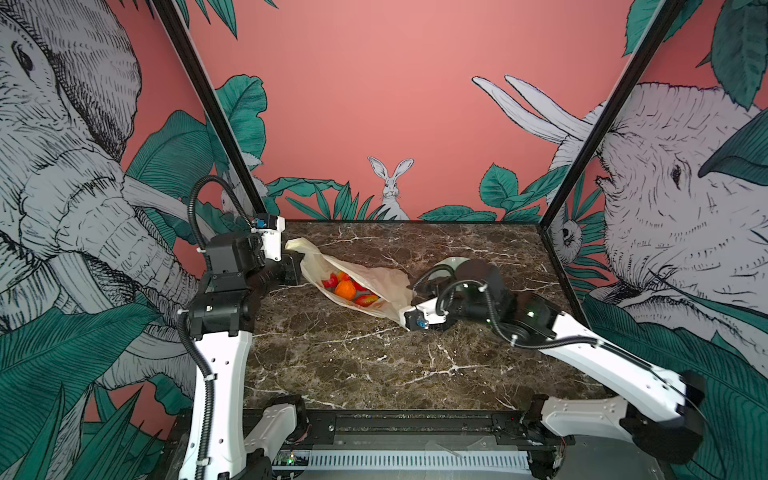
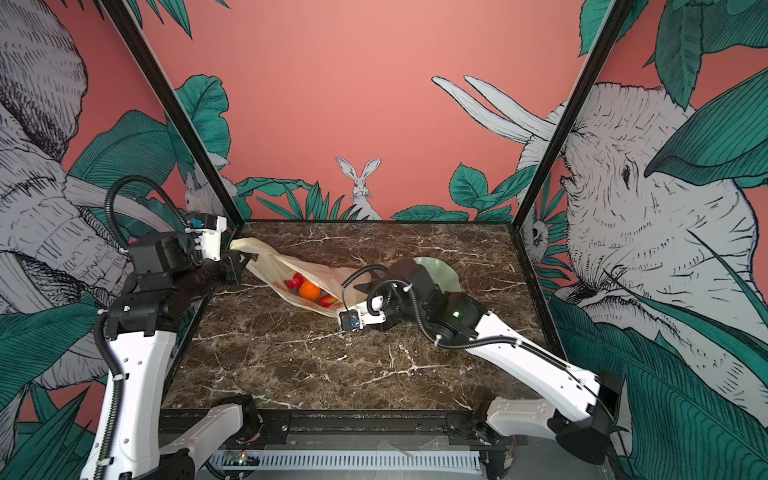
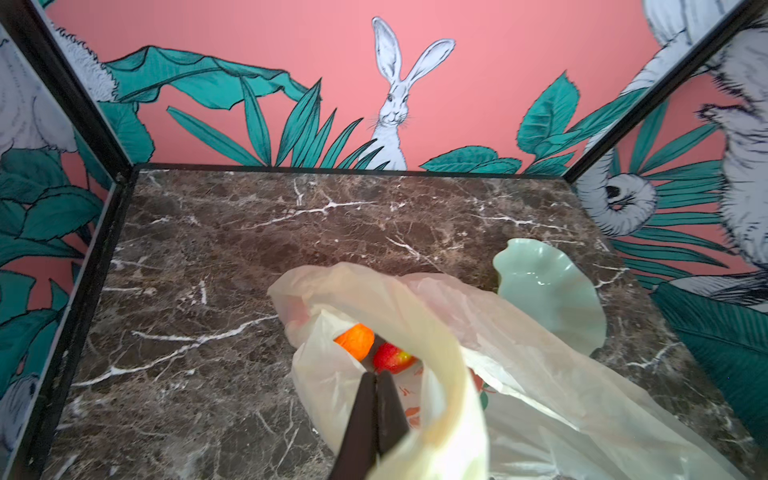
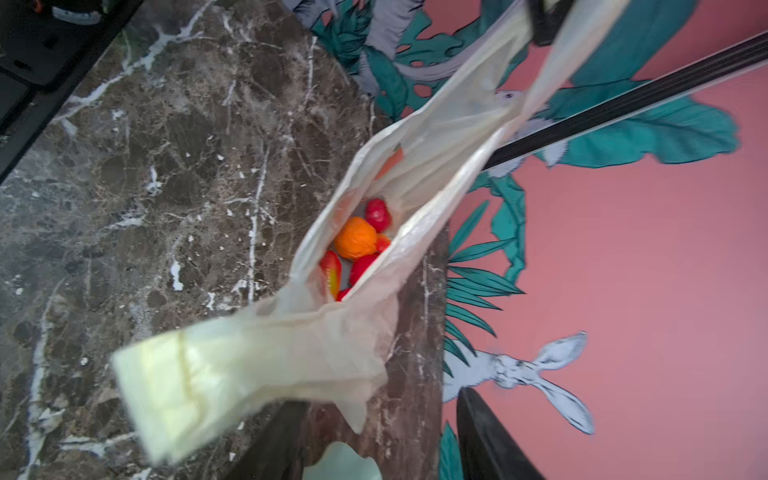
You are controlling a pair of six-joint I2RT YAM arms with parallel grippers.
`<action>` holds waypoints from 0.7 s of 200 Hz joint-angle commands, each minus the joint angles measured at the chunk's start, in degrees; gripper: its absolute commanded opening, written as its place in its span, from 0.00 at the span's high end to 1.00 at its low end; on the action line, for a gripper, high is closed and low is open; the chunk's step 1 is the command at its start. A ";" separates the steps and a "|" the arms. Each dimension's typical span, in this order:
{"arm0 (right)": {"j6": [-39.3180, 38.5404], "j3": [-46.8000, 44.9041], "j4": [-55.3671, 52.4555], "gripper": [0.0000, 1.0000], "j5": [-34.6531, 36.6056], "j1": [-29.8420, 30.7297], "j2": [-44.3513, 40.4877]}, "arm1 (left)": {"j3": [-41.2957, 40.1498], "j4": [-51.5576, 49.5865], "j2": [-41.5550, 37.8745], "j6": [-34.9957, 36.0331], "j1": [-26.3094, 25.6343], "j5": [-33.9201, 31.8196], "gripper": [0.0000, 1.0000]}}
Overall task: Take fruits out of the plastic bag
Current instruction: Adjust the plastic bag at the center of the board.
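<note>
My left gripper (image 3: 376, 376) is pinching a handle of the crinkly pale-yellow plastic bag (image 1: 384, 280); I'm seeing glossy red and orange fruits (image 4: 357, 245) straight ahead of my spread-jawed right gripper (image 4: 380, 399).

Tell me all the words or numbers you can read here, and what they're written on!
No text here can be read.
plastic bag: it carries an orange-red print, too small and crumpled to read.
back wall: only drawings, such as the rabbit; no letters or numbers.
</note>
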 commanded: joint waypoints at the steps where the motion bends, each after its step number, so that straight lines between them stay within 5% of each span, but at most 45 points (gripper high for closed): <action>1: 4.70 -0.59 1.83 0.35 2.56 -0.06 -7.07 | -2.35 2.93 -2.75 -1.11 -0.14 5.42 1.00; 21: 9.31 2.45 1.59 0.36 2.02 -0.05 -7.46 | -5.76 4.30 -5.03 -1.35 -0.13 7.25 1.00; 56: 17.47 19.51 -6.51 0.66 -8.77 1.23 6.30 | -10.27 2.55 -8.78 -0.42 -0.22 11.28 1.00; 88: 14.61 28.25 -8.86 1.00 -9.64 4.89 20.01 | -11.99 -0.25 -11.01 0.49 -0.23 12.23 1.00; 140: 5.42 32.86 -13.27 1.00 -8.73 7.11 32.19 | -12.17 -1.37 -12.06 -0.65 -0.23 11.74 1.00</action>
